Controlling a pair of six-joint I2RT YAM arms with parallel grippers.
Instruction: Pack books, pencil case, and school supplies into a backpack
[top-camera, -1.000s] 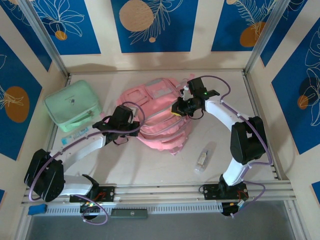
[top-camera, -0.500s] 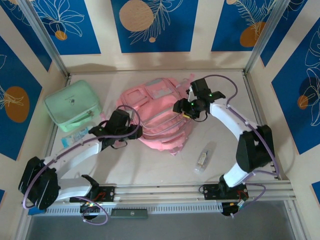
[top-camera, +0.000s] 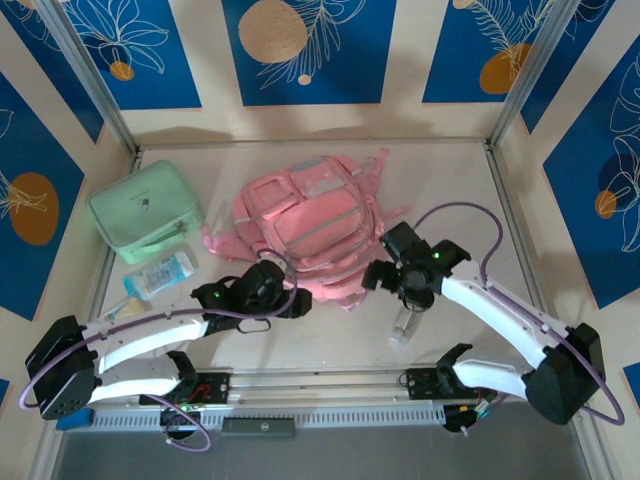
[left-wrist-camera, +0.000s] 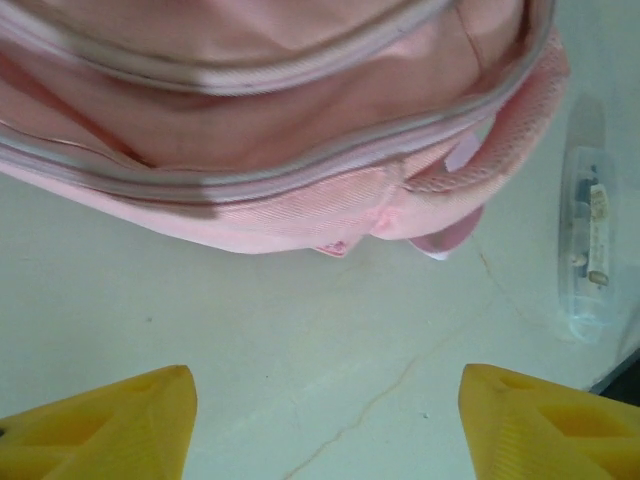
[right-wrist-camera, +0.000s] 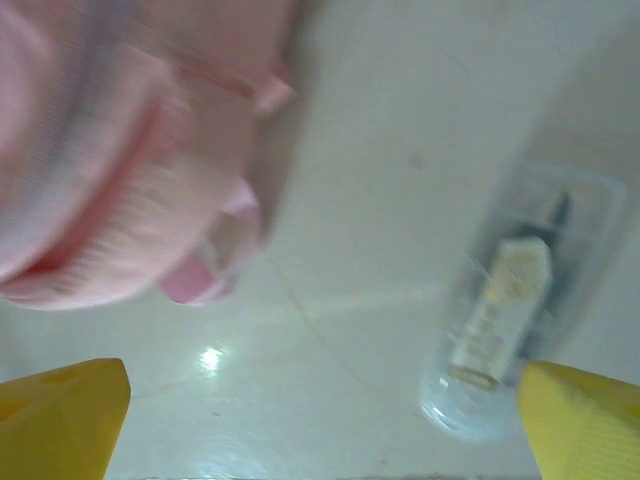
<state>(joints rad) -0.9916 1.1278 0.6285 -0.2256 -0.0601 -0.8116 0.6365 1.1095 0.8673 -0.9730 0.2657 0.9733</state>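
The backpack (top-camera: 305, 225) lies flat on the bench (top-camera: 450, 190), near the middle, with its zip pockets facing up and its zips drawn closed as far as the overhead view shows. In the left wrist view its near edge (left-wrist-camera: 300, 120) crosses the top of the frame.

The clear plastic case (top-camera: 405, 322) lies on the bench, near the backpack's near right corner and apart from it.

The left claw (top-camera: 285, 300) sits at the backpack's near edge. Its yellow fingers (left-wrist-camera: 110, 430) are spread wide over bare bench and hold nothing. The right claw (top-camera: 385, 278) sits at the near right corner, likewise spread wide and empty, with the clear case just inside its right finger (right-wrist-camera: 585, 420).

A mint-green case (top-camera: 147, 210) stands well to the left. A blue-and-white packet (top-camera: 160, 272) lies just on its near side.
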